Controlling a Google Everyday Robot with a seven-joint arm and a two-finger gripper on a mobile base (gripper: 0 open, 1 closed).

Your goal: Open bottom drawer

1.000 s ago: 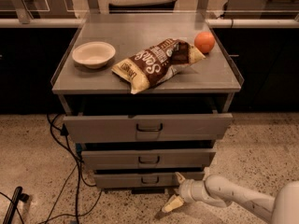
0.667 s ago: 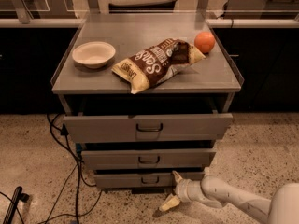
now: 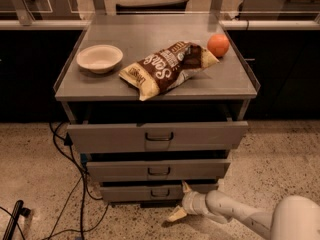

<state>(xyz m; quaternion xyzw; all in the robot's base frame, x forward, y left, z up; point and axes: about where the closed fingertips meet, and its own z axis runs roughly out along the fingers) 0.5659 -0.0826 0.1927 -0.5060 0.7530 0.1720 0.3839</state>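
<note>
Bottom drawer (image 3: 127,193): lowest of the three grey fronts under the bench (image 3: 145,34), just above the floor. There is a dark slit above its front. You cannot tell from here whether it is shut or out a little. The two fronts above it stand further out.

Handle (image 3: 160,192): small dark pull at the centre of the front, with its long axis level, running side to side.

End effector (image 3: 181,201): low at the drawer's right part, on the one arm, which comes in from the lower right of the view. Fingers spread and pinching nothing. The upper finger (image 3: 186,186) points up near the front's top edge. The lower one (image 3: 176,215) slants down and left toward the floor. You cannot tell whether either touches the front.

Key relation: the handle lies just left of the end effector in the view, about level with the upper half of the gap between the fingers. The fingers stand one above the other, tilted, so they cross the handle's level axis. That looks like the right way round to close over and under the pull.

Judgement: you need a short shift left along the front to bring the gap onto the handle, then a close, then a pull straight out toward the camera side. The tilt may want squaring first. The lower finger sits close to the floor, so mind that.
</note>
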